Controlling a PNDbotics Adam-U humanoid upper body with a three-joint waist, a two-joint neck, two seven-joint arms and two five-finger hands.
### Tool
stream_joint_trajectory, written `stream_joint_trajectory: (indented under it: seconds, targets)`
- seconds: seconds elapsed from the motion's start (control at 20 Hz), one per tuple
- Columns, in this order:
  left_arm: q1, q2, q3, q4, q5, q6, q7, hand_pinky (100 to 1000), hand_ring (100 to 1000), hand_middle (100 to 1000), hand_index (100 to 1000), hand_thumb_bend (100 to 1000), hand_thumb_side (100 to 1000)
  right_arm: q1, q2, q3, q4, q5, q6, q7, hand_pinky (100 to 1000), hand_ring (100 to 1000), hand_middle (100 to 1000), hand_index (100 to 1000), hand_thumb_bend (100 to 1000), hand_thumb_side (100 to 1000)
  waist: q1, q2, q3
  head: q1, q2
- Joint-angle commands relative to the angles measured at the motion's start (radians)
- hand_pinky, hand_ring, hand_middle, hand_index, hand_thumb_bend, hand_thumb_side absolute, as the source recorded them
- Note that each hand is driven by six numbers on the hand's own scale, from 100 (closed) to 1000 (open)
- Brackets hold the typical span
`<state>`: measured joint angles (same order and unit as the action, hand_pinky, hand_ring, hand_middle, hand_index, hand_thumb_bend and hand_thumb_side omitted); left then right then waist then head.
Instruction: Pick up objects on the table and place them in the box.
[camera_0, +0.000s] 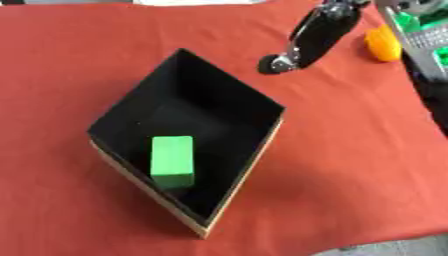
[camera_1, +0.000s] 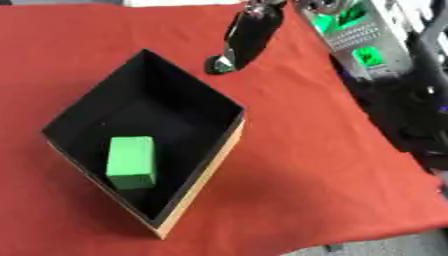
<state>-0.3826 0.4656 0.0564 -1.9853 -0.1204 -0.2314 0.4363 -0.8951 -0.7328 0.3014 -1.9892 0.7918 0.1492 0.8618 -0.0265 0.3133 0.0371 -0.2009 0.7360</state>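
An open black box (camera_0: 266, 145) with tan outer walls sits askew on the red tablecloth (camera_0: 350, 165), and a green block (camera_0: 172, 161) lies on its floor near the front corner. My right hand (camera_0: 282, 61) comes in from the upper right on a black arm (camera_0: 325, 27) and hovers just beyond the box's far right corner. It is blurred and nothing shows in it. An orange object (camera_0: 382, 44) lies on the cloth to the right of the hand, apart from it. My left hand is out of sight.
The grey perforated frame with green parts (camera_1: 354, 35) at the upper right is part of my right arm. The dark equipment (camera_1: 411, 110) at the right is also part of that arm. The tablecloth's front edge (camera_1: 376, 237) runs across the lower right.
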Motion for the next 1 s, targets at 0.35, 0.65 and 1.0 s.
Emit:
stream_joint_trajectory:
  seconds: [0.35,0.65,1.0]
  targets:
    - [-0.007,0.027,0.012,-0.015,-0.009,0.003,0.002,533,815,686,804,100,561,0.184,-0.219,-0.147,-0.011,0.045,0.206,-0.021,871,941,854,914,569,148,0.004,-0.008,0.001,-0.014,-0.019]
    - [-0.011,0.032,0.012,-0.015,-0.010,0.002,0.002,532,815,687,804,100,560,0.287,-0.299,-0.195,-0.011,0.035,0.343,0.016,864,938,861,915,578,173,0.008,0.002,0.007,-0.018,-0.030]
    - [-0.014,0.037,0.012,-0.015,-0.013,0.002,0.003,530,817,688,804,100,562,0.312,-0.342,-0.227,0.095,0.042,0.415,0.024,867,945,870,915,579,165,0.012,0.016,0.020,-0.016,-0.046]
